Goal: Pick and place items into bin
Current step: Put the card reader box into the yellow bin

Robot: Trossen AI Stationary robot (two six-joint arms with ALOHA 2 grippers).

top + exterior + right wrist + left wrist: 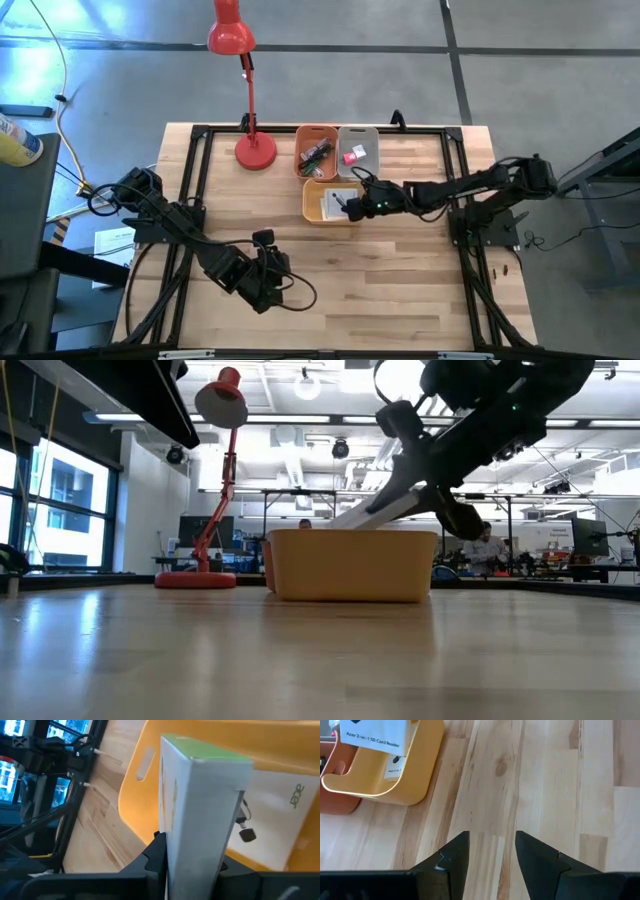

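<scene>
The right tool (192,857) is clamped on a white box (200,805) with a green end, holding it tilted over the yellow bin (145,790), where another white box (280,815) already lies just below. It looks like light, stiff cardboard with smooth faces; gripping across its flat sides seems right. The left tool (492,852) hangs open over bare table (545,780).

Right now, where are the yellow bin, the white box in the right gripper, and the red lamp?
yellow bin (350,570): low view, front wall.
white box (200,815): right wrist view, grey side face.
red lamp (231,38): high view, shade.
</scene>
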